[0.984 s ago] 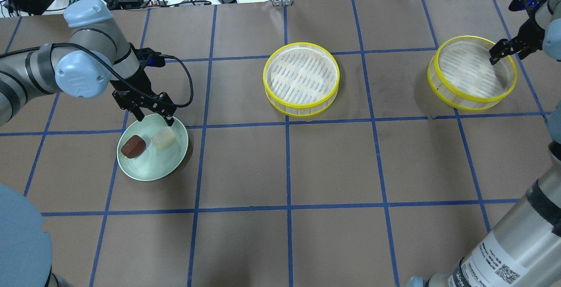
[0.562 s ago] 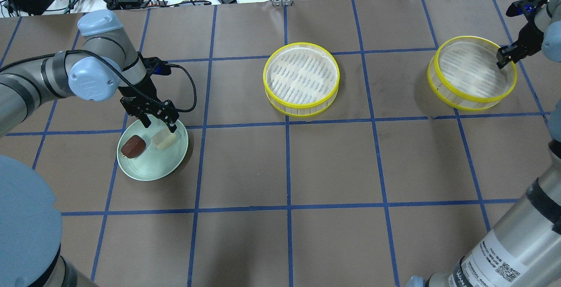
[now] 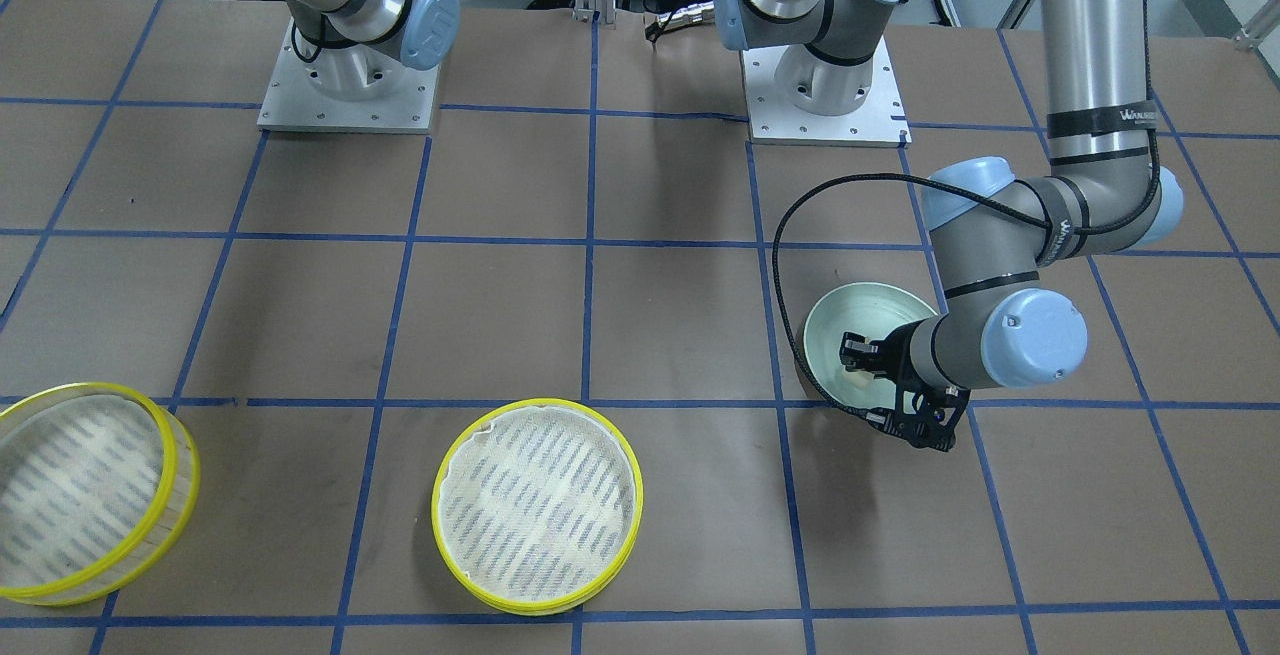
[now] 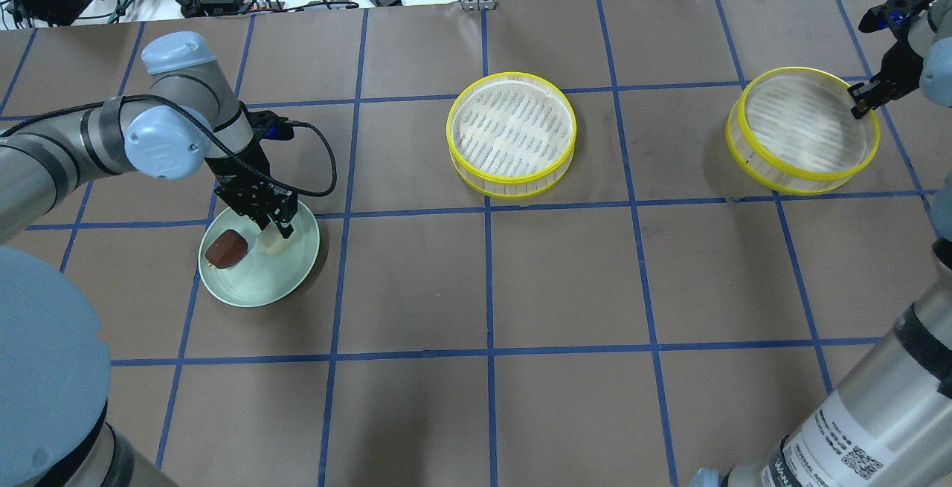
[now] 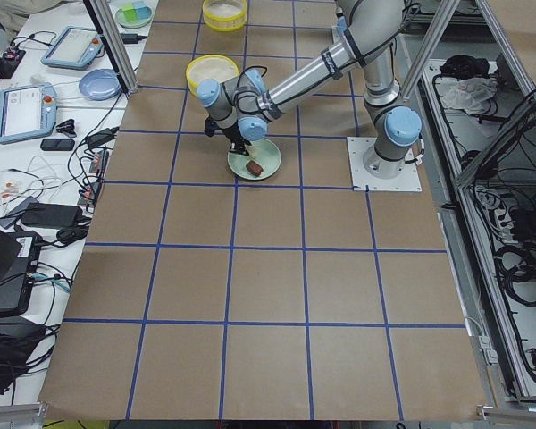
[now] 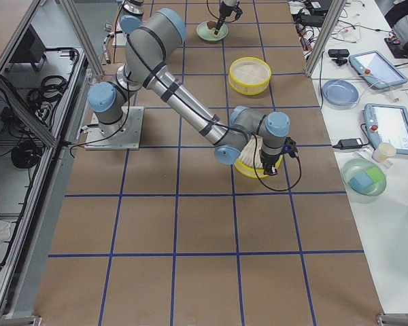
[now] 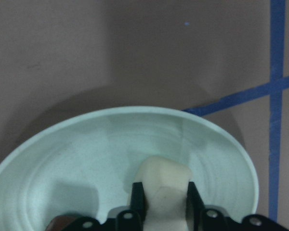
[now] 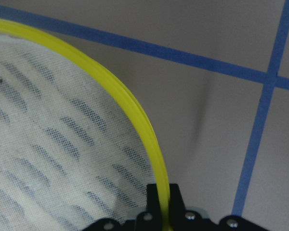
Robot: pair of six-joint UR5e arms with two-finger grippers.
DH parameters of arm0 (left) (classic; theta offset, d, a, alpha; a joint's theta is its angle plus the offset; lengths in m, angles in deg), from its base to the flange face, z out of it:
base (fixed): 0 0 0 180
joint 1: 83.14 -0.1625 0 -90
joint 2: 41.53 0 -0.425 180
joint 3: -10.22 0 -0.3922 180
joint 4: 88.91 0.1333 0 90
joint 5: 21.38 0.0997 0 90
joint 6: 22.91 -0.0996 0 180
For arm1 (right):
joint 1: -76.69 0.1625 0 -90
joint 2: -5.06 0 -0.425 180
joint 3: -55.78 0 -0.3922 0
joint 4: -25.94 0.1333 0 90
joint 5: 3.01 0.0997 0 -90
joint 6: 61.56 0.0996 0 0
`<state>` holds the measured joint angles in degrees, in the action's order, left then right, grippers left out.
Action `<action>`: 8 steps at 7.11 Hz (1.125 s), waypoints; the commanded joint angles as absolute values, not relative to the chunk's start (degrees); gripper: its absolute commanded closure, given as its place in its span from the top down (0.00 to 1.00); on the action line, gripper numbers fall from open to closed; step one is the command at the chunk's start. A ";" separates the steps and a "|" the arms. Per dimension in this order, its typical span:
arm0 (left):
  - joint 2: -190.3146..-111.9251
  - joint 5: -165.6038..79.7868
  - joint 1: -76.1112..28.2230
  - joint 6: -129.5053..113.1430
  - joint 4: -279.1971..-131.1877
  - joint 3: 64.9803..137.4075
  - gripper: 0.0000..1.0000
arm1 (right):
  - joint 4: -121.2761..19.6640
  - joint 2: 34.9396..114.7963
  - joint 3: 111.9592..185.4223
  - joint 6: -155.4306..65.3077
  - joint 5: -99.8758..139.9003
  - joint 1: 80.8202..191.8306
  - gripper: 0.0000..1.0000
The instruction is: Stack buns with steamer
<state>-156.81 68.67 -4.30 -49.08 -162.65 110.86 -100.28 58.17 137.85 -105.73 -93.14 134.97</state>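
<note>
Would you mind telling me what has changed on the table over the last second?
The left gripper dropped onto the plate and its jaws closed on the cream bun. The right gripper came down a little onto the rim of the right steamer and clamped it; that steamer has shifted slightly. The brown bun, plate and middle steamer have not moved.

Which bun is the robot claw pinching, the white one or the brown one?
The cream-white bun: the left gripper has a finger pressed on each of its sides. The reddish-brown bun lies free beside it on the green plate.
</note>
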 commanded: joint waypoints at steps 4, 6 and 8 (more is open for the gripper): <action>-154.29 63.31 -4.04 -31.93 -160.90 101.39 0.00 | -94.65 65.26 137.96 -97.42 -92.83 135.49 0.00; -154.11 53.82 -2.38 -11.05 -155.67 100.31 0.00 | -93.95 66.93 137.96 -97.16 -92.92 136.02 0.00; -155.33 51.31 5.06 1.63 -144.79 100.14 0.00 | -91.66 67.81 137.96 -95.14 -92.92 136.63 0.00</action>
<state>-154.43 53.05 0.76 -6.89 -151.87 100.32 -92.57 67.22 137.96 -95.88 -92.92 136.36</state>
